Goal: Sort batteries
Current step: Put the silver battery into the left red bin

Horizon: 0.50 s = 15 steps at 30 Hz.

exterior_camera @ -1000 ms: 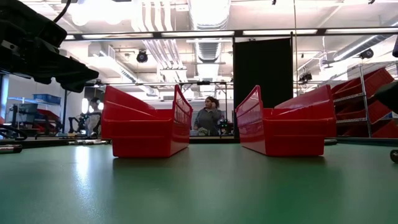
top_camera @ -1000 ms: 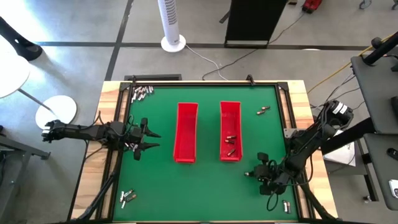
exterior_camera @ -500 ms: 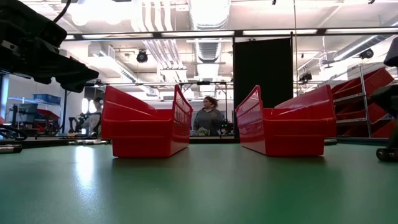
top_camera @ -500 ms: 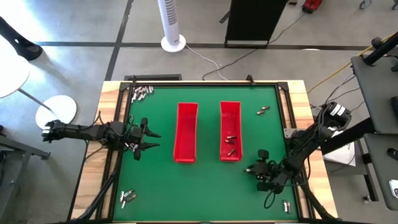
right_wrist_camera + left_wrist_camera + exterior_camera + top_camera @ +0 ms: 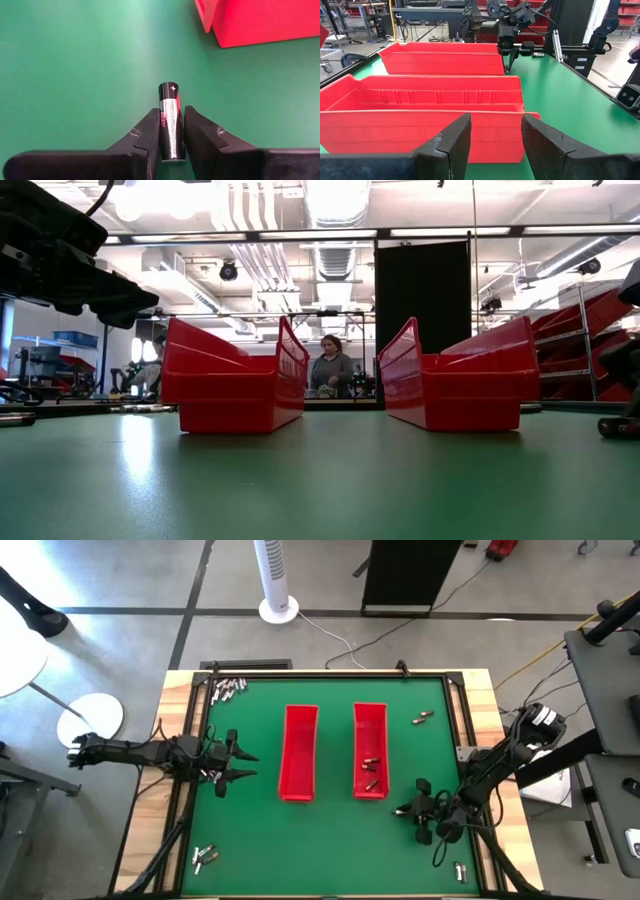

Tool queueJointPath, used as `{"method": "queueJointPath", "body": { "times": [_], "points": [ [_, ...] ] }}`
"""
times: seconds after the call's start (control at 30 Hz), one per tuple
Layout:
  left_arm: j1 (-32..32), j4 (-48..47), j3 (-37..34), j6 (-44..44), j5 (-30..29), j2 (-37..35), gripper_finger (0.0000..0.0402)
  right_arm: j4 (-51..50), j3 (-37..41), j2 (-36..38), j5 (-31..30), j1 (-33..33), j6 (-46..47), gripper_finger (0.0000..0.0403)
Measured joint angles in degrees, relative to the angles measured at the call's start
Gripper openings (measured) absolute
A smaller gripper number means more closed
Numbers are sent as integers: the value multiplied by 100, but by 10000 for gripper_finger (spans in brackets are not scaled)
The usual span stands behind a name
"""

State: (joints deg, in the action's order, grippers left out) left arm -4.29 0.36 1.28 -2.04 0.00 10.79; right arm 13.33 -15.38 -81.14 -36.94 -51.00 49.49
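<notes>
Two long red trays lie side by side mid-table: the left tray (image 5: 300, 752) and the right tray (image 5: 370, 750), which holds a few batteries (image 5: 371, 762). More batteries lie loose at the far-left corner (image 5: 228, 688), the near-left corner (image 5: 205, 856), far right (image 5: 423, 719) and near right (image 5: 461, 870). My right gripper (image 5: 405, 811) (image 5: 171, 115) sits just off the right tray's near end, part open around one black-and-silver battery (image 5: 169, 120). My left gripper (image 5: 244, 765) (image 5: 495, 131) waits open, left of the left tray. My right gripper has the battery's silvery body (image 5: 169, 132) between its two fingers. The fingers slant down from the table's right side and lie along the battery. Its black plus end (image 5: 170, 90) sticks out past the fingertips. It lies on the green mat.
A green mat (image 5: 330, 840) covers the table inside a raised dark frame with wooden borders. The right tray's near corner (image 5: 215, 25) is close ahead of my right gripper. Open mat lies between and in front of the trays. A person (image 5: 331, 370) stands in the room behind the table.
My right gripper has moved a little toward the table's far edge, closer to the right tray's near end.
</notes>
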Motion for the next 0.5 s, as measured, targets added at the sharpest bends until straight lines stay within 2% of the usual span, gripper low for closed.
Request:
{"method": "queueJointPath", "body": {
  "times": [0.27, 0.5],
  "points": [
    [2, -2, 0, 0, -1, 0, 155, 10, 84, 0, -75, 0, -259, 97],
    [2, -2, 0, 0, 1, 0, 155, -83, 88, 0, -51, 2, -234, 64]
  ]
}}
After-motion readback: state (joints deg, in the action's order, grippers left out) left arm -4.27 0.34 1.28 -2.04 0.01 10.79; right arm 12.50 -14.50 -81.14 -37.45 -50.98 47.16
